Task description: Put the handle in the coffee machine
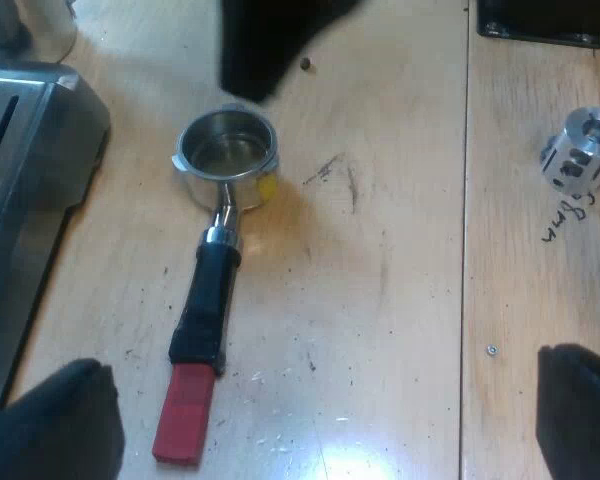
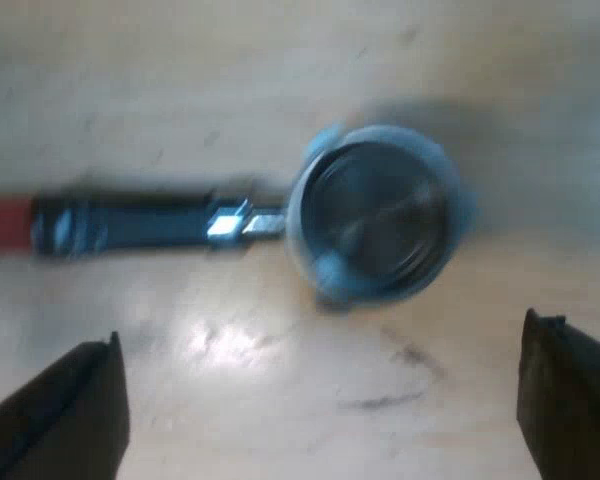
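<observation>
The metal holder (image 1: 226, 155) lies loose on the wooden table, basket mouth up, its dark handle (image 1: 206, 295) ending in a red tip (image 1: 184, 427). My left gripper (image 1: 325, 415) hovers above it, open, its fingers wide apart with the red end between them but well below. The right wrist view looks down on the same holder (image 2: 375, 210) with its dark handle (image 2: 130, 222) and red end (image 2: 2, 224). My right gripper (image 2: 320, 410) is open above the table beside the basket, holding nothing. The other arm's dark gripper (image 1: 265, 40) hangs just past the basket.
The espresso machine's steel base (image 1: 25, 200) stands close beside the holder. A small machined metal part (image 1: 580, 150) lies on the table farther off, near some handwriting. A black object (image 1: 545, 20) sits at the table's far edge. A dark bean (image 1: 307, 64) lies near the basket.
</observation>
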You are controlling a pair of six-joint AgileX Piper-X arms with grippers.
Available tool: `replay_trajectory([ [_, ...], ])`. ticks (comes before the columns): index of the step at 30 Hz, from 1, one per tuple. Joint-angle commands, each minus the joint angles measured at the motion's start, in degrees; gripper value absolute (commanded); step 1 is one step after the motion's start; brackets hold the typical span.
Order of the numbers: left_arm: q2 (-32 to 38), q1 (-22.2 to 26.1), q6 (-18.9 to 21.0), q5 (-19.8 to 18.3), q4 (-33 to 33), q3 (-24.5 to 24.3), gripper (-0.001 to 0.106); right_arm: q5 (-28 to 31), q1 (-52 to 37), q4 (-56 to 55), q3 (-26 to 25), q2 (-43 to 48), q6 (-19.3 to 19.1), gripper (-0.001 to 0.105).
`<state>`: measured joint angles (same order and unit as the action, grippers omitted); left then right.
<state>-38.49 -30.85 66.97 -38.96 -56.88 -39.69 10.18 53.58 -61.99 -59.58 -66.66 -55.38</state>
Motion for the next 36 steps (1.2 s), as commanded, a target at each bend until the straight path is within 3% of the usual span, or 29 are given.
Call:
replay_trajectory([
  [1, 0.3, -0.3, 0.5, 0.1, 0.6, -0.4, 0.085, -1.1, -3.2, -0.7, -0.1, 0.4, -2.9, 0.079],
  [8, 0.3, -0.3, 1.8, -0.1, 2.5, -0.2, 0.085, -5.6, -8.8, 1.1, 2.5, -1.1, -5.5, 0.079],
  [9, -0.2, -0.3, 4.2, -0.3, 5.7, -0.2, 0.085, -6.5, -9.4, 1.9, 3.2, -1.3, -5.9, 0.079],
  [11, -1.3, -0.3, 5.0, -0.3, 6.3, -0.2, 0.085, -8.8, -10.1, 4.3, 4.6, -2.5, -6.7, 0.079],
  [17, -3.1, -0.3, 5.0, -0.5, 6.1, -0.2, 0.085, -9.1, -10.1, 9.2, 5.2, -6.5, -10.0, 0.079],
  [36, -3.0, -0.3, 5.0, -0.5, 6.0, -0.2, 0.085, -11.1, -10.1, 13.1, 5.2, -18.5, -13.5, 0.079],
])
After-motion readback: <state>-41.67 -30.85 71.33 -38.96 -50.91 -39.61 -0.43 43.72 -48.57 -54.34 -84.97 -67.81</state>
